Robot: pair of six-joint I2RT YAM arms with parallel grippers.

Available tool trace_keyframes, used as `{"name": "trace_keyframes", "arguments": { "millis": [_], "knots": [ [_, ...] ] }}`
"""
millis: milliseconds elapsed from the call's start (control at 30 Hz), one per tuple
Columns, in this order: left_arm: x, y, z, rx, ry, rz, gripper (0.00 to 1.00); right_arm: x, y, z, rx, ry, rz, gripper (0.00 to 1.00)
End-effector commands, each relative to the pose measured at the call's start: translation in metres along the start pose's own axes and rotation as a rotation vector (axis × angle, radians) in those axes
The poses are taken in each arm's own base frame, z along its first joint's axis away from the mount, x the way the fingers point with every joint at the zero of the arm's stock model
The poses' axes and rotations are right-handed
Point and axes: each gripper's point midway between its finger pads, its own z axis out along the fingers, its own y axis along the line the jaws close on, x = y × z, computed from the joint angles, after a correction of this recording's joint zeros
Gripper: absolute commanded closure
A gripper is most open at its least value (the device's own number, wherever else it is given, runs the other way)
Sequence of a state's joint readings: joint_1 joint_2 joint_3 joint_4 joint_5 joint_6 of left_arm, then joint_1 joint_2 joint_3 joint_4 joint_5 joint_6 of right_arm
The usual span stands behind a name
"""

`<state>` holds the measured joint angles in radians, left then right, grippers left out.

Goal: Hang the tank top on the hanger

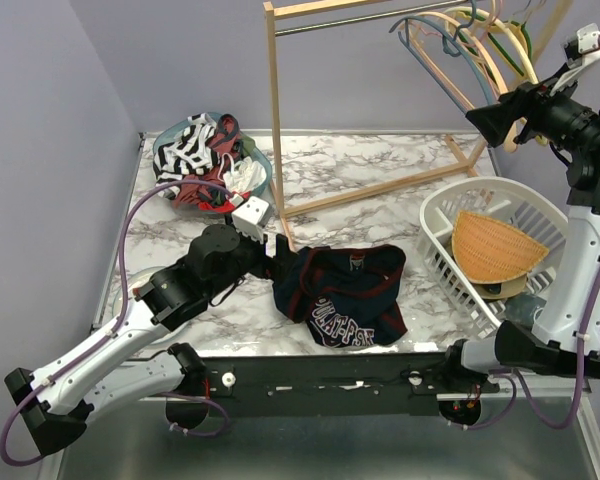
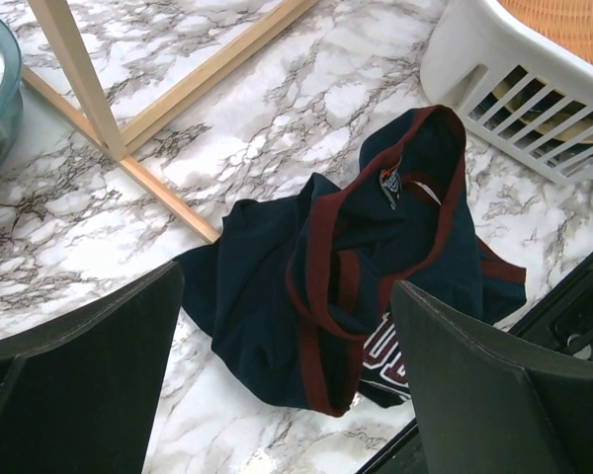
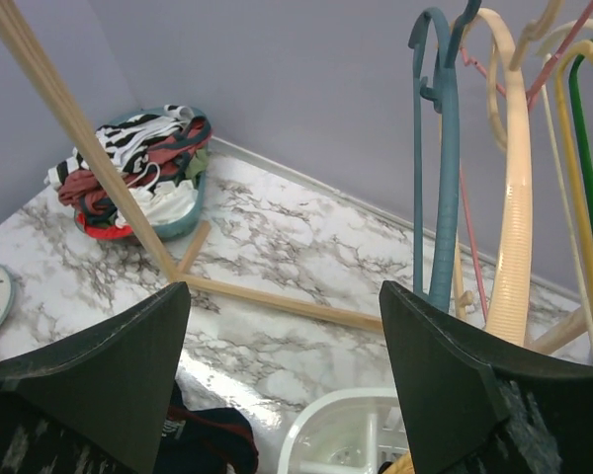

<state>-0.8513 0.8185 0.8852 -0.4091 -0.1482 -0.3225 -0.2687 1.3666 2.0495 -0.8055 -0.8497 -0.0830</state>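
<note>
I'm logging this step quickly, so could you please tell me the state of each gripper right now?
Left gripper: open, empty, facing the tank top.
Right gripper: open, empty, facing the hanger.

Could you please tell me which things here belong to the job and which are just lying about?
Job: navy tank top, grey-blue hanger.
Lying about: striped and red clothes pile, white basket, wicker item, beige hangers, wooden rack.
</note>
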Motion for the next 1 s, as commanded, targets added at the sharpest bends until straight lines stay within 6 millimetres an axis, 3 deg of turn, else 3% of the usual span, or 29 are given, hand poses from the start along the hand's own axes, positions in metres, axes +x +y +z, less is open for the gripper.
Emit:
{"name": "trace_keyframes", "arguments": {
  "millis": [0, 367, 767, 967],
  "knots": [
    [0.001, 0.006, 0.003, -0.028, -0.019, -0.013, 0.01, -0.022, -0.009, 0.008, 0.006, -0.068, 0.043, 0.16],
    [0.009, 0.007, 0.011, -0.038, 0.002, -0.006, 0.01, 0.002, -0.063, 0.04, 0.095, -0.016, 0.073, 0.2],
    [0.01, 0.005, 0.013, -0.027, -0.002, -0.023, 0.01, 0.029, -0.09, 0.062, 0.115, 0.03, 0.121, 0.28],
    [0.01, 0.003, 0.015, -0.015, -0.003, -0.036, 0.01, 0.05, -0.094, 0.076, 0.067, 0.066, 0.172, 0.4]
  ]
}}
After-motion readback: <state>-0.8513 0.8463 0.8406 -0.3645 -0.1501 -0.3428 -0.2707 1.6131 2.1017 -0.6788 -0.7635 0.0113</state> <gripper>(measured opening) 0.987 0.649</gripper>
